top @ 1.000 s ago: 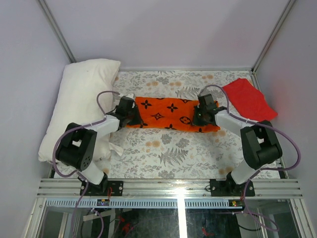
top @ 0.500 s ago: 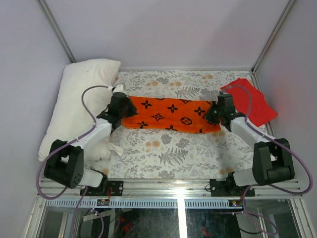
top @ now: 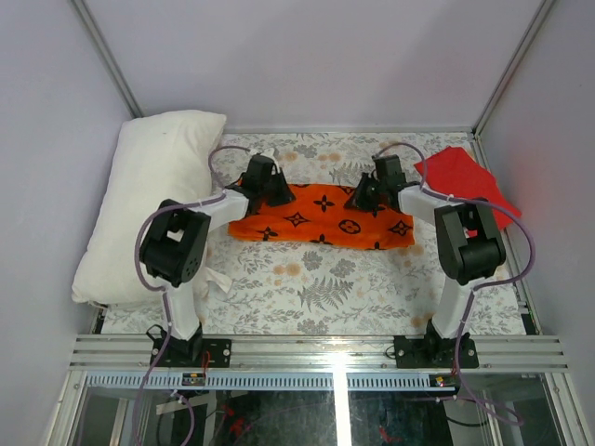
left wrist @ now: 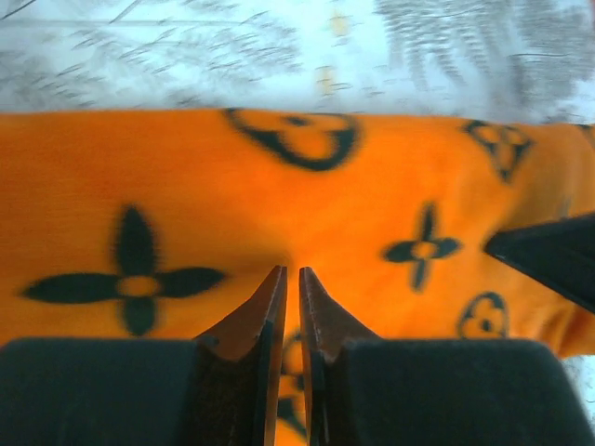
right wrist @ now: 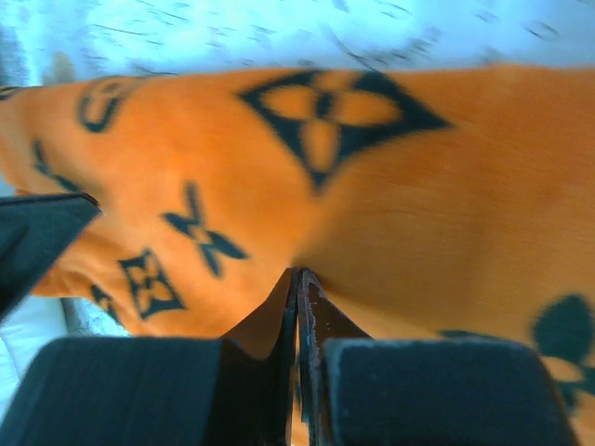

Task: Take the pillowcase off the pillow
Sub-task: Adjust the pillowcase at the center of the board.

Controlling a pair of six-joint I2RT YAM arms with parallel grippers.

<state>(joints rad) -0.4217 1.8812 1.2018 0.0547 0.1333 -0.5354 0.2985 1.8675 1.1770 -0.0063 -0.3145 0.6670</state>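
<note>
One plump white pillow [top: 149,200] lies bare at the far left, so the stripping looks done and the step in hand reads as tidying the cover. The pillowcase [top: 321,221] lies flat across the middle of the floral table covering [top: 316,288], with both arms at its far edge. To do this well, I would raise both sides together and level, with the cloth taut between them so it does not bunch. The left gripper [left wrist: 293,271] has its jaws nearly together, holding nothing above the flat orange cloth. The right gripper [right wrist: 298,271] is pressed tight, though whether cloth sits between its tips is hard to tell. The pillowcase's opening cannot be made out, and both wrist views are blurred.
</note>
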